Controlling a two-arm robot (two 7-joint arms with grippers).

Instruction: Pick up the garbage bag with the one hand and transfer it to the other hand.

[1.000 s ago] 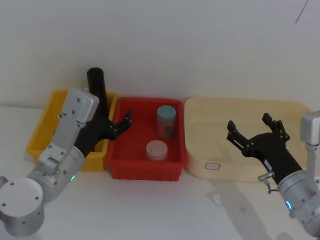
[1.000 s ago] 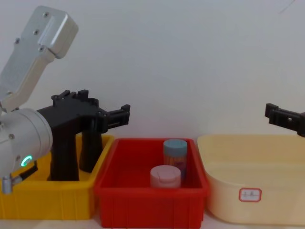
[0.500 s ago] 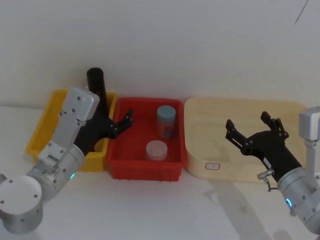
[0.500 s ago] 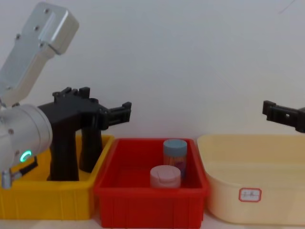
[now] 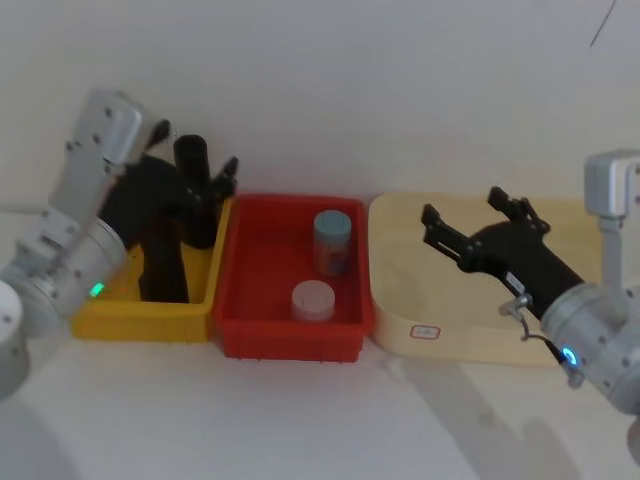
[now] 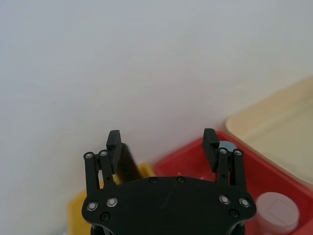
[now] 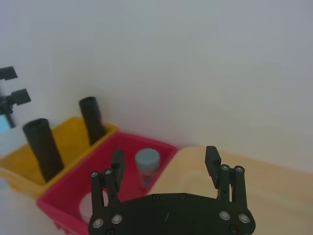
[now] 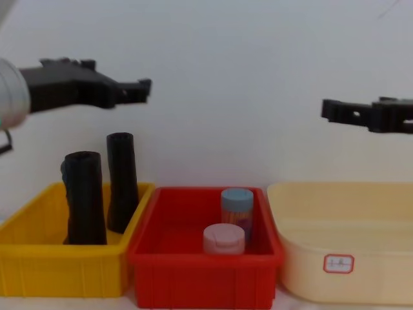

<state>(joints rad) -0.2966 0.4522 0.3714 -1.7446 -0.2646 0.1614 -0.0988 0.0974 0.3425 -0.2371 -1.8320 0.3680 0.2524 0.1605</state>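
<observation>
Chest view, left to right. The left gripper (image 8: pixel 139 87) hangs in the upper left of the frame, level, above the yellow bin (image 8: pixel 39 258) and clear of its contents. In its wrist view the fingers are spread wide with nothing between them.

The garbage bag (image 8: pixel 84 197) stands upright in the yellow bin at lower left, toward the near side, untouched. A slimmer black roll (image 8: pixel 121 181) stands just beside it, farther back and taller.

At lower centre, the red bin (image 8: pixel 200 278) touches the yellow one. It holds a blue-capped jar (image 8: pixel 237 210) and, in front of it, a pink-lidded jar (image 8: pixel 224 239).

At lower right is a beige tub (image 8: pixel 381 271) with a small label (image 8: pixel 339 263) on its front wall.

The right gripper (image 5: pixel 462 207) is raised over the tub at middle right, pointing toward the centre. Its fingers are also spread wide and hold nothing.
</observation>
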